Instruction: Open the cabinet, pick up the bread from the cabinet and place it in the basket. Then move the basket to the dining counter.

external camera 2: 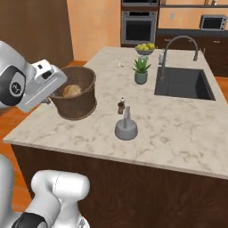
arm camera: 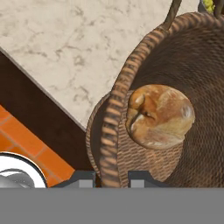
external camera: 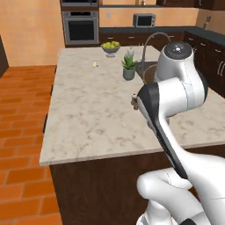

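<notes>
- My tool (arm camera: pixel 111 177) pinches the rim of the basket (external camera 2: pixel 75 93): in the hand view one finger sits on each side of the woven wall, so the wall is clamped between them.
- One bread (arm camera: pixel 159 116) lies inside the basket, on its bottom against the near wall; I judge it rides there safely while I carry.
- Basket is at the near corner of the dining bench (external camera 2: pixel 178 129); I cannot tell whether its base touches the stone or hangs just above. Placing looks nearly done; release remains.
- Count on the bench: one potted plant (external camera 2: pixel 141 71), one bowl of lemons (external camera 2: pixel 144 48), one small shaker (external camera 2: pixel 120 106), one grey holder (external camera 2: pixel 126 127), one faucet (external camera 2: pixel 178 44).
</notes>
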Robot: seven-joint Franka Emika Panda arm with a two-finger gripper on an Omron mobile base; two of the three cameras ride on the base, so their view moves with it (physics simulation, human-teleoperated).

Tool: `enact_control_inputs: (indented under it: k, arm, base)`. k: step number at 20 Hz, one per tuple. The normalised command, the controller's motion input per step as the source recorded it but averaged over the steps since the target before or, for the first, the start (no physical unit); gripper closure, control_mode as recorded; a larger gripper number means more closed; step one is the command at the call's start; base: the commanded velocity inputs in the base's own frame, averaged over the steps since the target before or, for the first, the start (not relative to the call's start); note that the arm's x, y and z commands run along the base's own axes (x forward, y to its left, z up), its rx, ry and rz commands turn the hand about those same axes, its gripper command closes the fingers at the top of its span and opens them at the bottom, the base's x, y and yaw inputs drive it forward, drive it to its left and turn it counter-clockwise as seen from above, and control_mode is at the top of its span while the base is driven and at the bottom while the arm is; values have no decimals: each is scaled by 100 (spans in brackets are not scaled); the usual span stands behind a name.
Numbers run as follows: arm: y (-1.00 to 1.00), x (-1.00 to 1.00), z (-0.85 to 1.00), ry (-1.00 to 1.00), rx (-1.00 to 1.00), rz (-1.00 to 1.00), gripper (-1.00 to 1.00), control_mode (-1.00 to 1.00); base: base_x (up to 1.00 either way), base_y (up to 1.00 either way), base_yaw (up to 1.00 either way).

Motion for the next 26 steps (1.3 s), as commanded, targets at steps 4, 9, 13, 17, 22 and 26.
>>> enact_control_inputs:
  k: [4,9,13,17,22,26]
  arm:
    - [0,0,0,0,0,0,100,100]
    - [12,44,-29,7,8,-9,100,-100]
    - [3,100,-77,17,11,-11,100,-100]
    - [0,100,-98,22,4,-6,100,-100]
    - [1,100,-96,10,2,0,100,-100]
    - [3,93,-99,6,1,0,100,-100]
  base:
    - [11,85,-13]
    - [10,22,-6]
    - [0,0,0]
    - [0,0,0]
    - [0,0,0]
    - [0,0,0]
